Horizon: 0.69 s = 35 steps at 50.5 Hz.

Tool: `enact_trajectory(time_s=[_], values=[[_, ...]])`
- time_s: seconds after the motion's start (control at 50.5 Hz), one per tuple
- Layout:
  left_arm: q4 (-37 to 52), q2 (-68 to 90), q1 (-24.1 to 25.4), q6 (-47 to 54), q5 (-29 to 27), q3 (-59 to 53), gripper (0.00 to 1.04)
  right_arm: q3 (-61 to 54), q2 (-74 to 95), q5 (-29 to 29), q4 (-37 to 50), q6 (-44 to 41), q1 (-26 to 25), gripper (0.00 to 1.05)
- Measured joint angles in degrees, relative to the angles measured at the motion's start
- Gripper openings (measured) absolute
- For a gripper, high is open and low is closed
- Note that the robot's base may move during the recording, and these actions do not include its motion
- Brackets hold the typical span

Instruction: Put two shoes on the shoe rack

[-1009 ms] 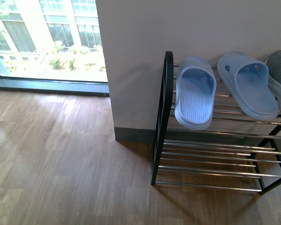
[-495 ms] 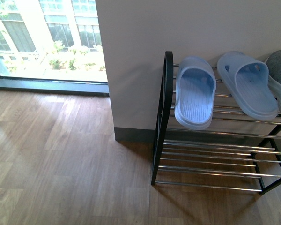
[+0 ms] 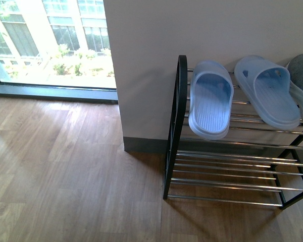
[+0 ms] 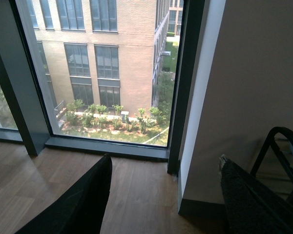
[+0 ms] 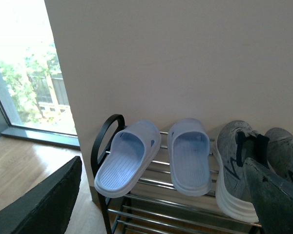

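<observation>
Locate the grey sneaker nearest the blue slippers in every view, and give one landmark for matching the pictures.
Front view: grey sneaker, cut off at the right edge, top tier.
Left wrist view: not in it; only the shoe rack's black side loop shows.
Right wrist view: right of the two blue slippers, at.
Shared landmark: the black side loop.

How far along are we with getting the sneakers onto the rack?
Looks finished: both grey sneakers sit on the rack's top tier beside the two blue slippers. Nothing in hand: the left gripper and right gripper are open and empty. Nothing visibly left.
</observation>
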Motion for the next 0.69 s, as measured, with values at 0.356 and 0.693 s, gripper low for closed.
enact_trajectory(time_s=[0.356,0.693], values=[[0.00,-0.02,0.00,0.15,0.02,0.00,0.95,0.02,0.00,-0.02,-0.02,0.00,0.00,0.95],[-0.02,-0.02,0.00,0.15,0.02,0.00,0.95,0.00,0.00,0.02,-0.09,0.13,0.02,0.95]])
